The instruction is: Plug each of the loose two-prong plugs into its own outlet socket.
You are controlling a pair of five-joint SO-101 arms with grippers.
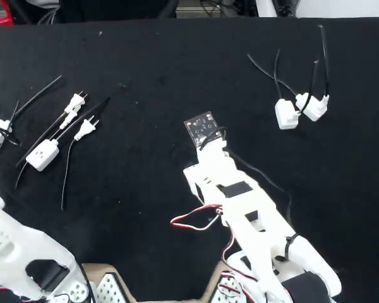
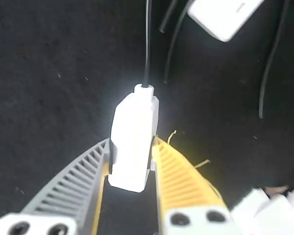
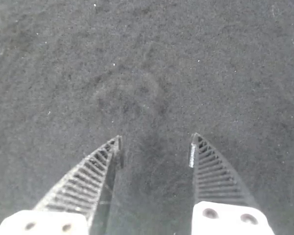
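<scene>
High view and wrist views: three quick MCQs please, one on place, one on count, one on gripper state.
1. The loose plugs lie on which part of the table? A right B left C centre
2. White pieces at the far right: A two B three C four
3. Which gripper is open? A left B right C neither
Key: B, beside the left socket; A, two sit close together; B, right gripper's fingertips are apart over bare table, left gripper clamps a white corded block.
</scene>
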